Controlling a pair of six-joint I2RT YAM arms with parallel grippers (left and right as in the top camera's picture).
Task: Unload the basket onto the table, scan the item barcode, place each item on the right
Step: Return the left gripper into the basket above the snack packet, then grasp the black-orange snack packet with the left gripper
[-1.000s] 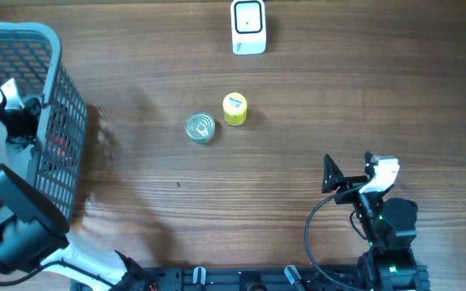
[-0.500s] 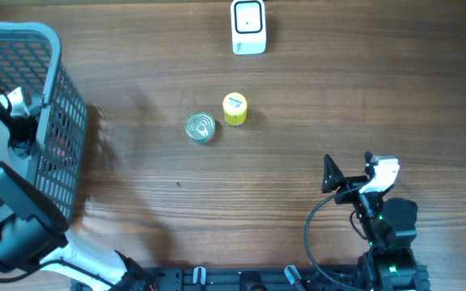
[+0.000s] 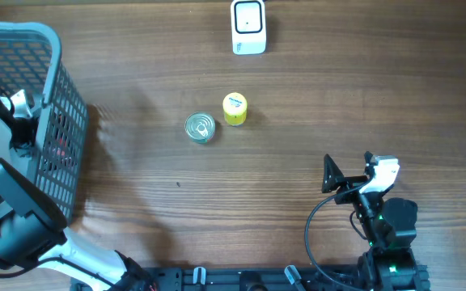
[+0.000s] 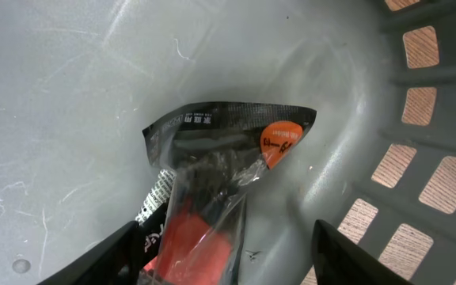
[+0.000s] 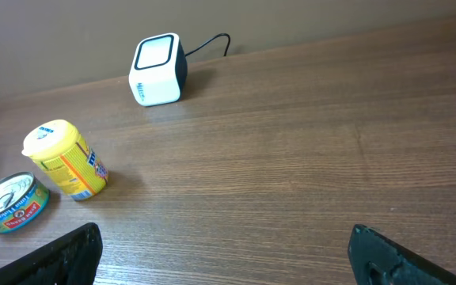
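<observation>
— Where is the packet (image 4: 212,186) lying?
— It is lying flat on the grey floor of the basket (image 3: 61,113), close to the mesh wall. Its black sealed edge is pointing away from the wrist camera and its red part is running towards it. An orange sticker (image 4: 279,141) is showing near one top corner. I am not making out a barcode, because the white printing along its side is too small to read.
— And the left gripper (image 4: 226,231)?
— It is reaching down inside the basket with its jaws standing apart, straddling the near end of the packet. One of its fingers (image 4: 93,257) is sitting just beside the packet's edge, perhaps touching it. The other is standing well clear on the mesh side. It is not clamping anything.
— Where is the scanner (image 3: 248,27) standing?
— It is standing upright at the far edge of the table (image 3: 338,97), well apart from the basket, with its cable (image 5: 208,43) trailing off behind it.
— Is anything standing between them?
— A tin can (image 3: 200,128) and a yellow tub (image 3: 235,109) are standing just beside each other near the middle of the table, not quite touching. The tub is sitting on the scanner's side.
— And the right gripper (image 5: 224,249)?
— It is sitting at the near right of the table with its jaws spread wide and empty. Its camera is looking across at the can, the tub and the scanner.
</observation>
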